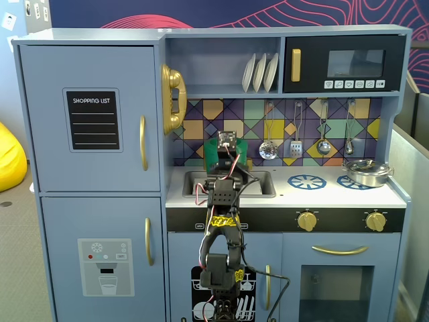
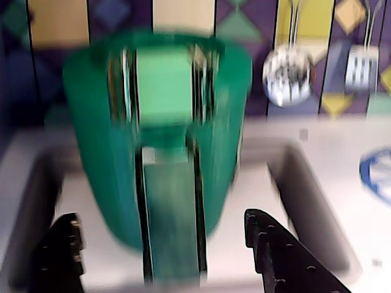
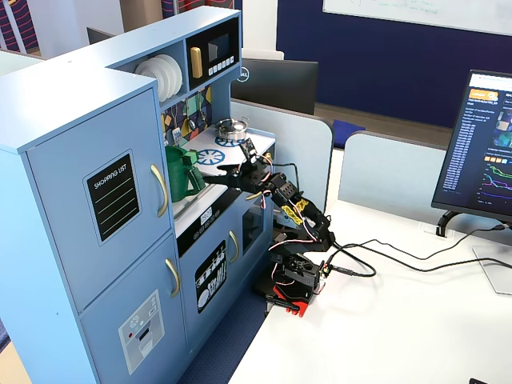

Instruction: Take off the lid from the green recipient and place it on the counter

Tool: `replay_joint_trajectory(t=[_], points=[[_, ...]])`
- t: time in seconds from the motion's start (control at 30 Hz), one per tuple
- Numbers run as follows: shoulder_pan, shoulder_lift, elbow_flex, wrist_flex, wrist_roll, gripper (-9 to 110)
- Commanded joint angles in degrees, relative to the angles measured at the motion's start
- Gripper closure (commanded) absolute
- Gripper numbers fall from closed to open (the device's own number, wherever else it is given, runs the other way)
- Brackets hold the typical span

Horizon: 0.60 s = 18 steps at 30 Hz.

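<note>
The green recipient stands upright in the sink, with its ribbed handle strip facing the wrist camera. It also shows in both fixed views. The picture is blurred and I cannot make out the lid apart from the container's top edge. My gripper is open and empty, with its black fingers low on either side of the handle strip and a little short of the container. From the side, the gripper reaches over the white counter towards the container.
The sink has raised walls around the container. A silver pot sits on the right burner ring, and another burner ring is bare. Utensils hang on the back wall. A shelf with plates is overhead.
</note>
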Motion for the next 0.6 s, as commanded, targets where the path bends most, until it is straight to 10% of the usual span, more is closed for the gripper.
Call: replay_joint_trajectory(t=[0.0, 0.57], points=[[-1.85, -4.04, -6.5, -5.27, 0.79, 71], [-1.67, -19.78, -16.0, -14.24, 0.09, 71]])
